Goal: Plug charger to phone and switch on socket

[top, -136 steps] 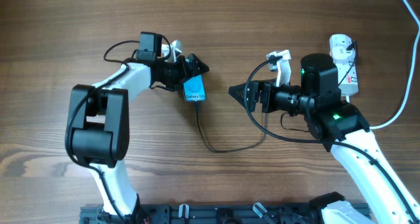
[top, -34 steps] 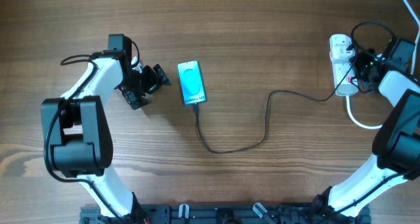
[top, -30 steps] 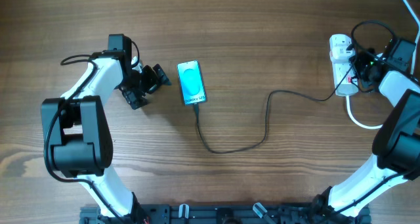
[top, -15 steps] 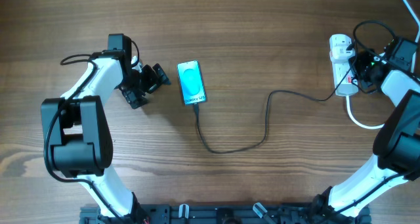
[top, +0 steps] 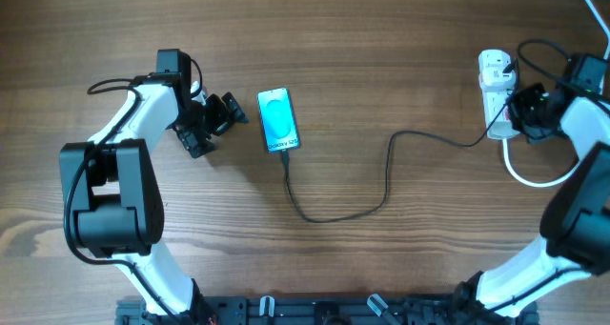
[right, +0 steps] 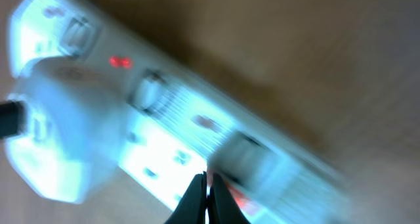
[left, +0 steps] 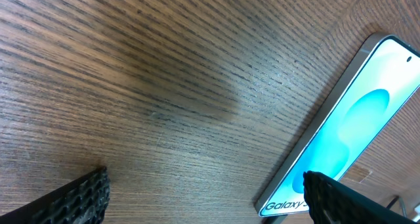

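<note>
The phone point(top: 277, 120) lies flat with its teal screen lit, and shows at the right of the left wrist view point(left: 357, 129). The black charger point(top: 385, 177) runs from the phone's lower end in a loop to the white socket point(top: 495, 89). Just left of the phone, my left gripper point(top: 221, 125) stands open and holds nothing point(left: 207, 199). My right gripper point(top: 521, 111) hangs at the socket's right side. Its fingertips are shut together just above the blurred strip point(right: 197, 119), where a small red light point(right: 118, 61) glows point(right: 205, 199).
A white adapter point(right: 56, 142) with a black lead sits in the strip's end outlet. A thick white cable point(top: 532, 179) curves off the strip's lower end under my right arm. Another white cable point(top: 583, 3) crosses the far right corner.
My right gripper has moved down and far to the right, from mid-table to the socket, and its wrist view is motion-blurred. My left arm has moved left, away from the phone; phone and charger have not moved.
</note>
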You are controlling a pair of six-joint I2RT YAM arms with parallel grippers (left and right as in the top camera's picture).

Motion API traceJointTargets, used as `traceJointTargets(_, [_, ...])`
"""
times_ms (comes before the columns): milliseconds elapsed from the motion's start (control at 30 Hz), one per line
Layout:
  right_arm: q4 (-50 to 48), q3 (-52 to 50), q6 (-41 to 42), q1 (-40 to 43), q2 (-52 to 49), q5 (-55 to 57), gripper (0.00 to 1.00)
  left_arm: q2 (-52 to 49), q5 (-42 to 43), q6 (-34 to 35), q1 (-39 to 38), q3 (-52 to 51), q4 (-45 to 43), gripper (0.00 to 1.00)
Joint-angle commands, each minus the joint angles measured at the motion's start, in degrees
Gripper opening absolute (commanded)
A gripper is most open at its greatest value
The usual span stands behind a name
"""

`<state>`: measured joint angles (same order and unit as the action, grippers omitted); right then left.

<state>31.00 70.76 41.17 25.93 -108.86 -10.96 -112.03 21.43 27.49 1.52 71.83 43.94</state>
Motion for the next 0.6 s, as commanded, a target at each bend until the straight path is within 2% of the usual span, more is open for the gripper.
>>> traceJointTargets(0, [4.1, 3.2, 2.5, 0.7, 11.4, 14.0, 0.05, 0.7, -1.3, -0.1, 0.3, -1.0, 0.8, 1.00])
traceJointTargets(167, [7.0, 4.2, 0.1, 0.3, 27.4, 15.8, 0.05, 1.1, -1.3, -0.5, 0.3, -1.0, 2.9, 1.00])
traceJointTargets(367, [7.5, 4.2, -10.4, -3.7, 42.0, 2.1, 0.04, 6.7, -0.9, -3.3, 0.3, -1.0, 4.9, 1.00])
traceJointTargets(400, [8.9, 4.2, -11.5, -6.2, 45.3, -1.0, 0.05, 10.3, -0.9, -3.7, 0.3, -1.0, 5.7, 1.00])
traceJointTargets(567, [14.1, 4.2, -16.2, -13.7, 51.5, -2.6, 0.06, 22.7, -1.0, -8.2, 0.2, -1.0, 8.5, 1.00])
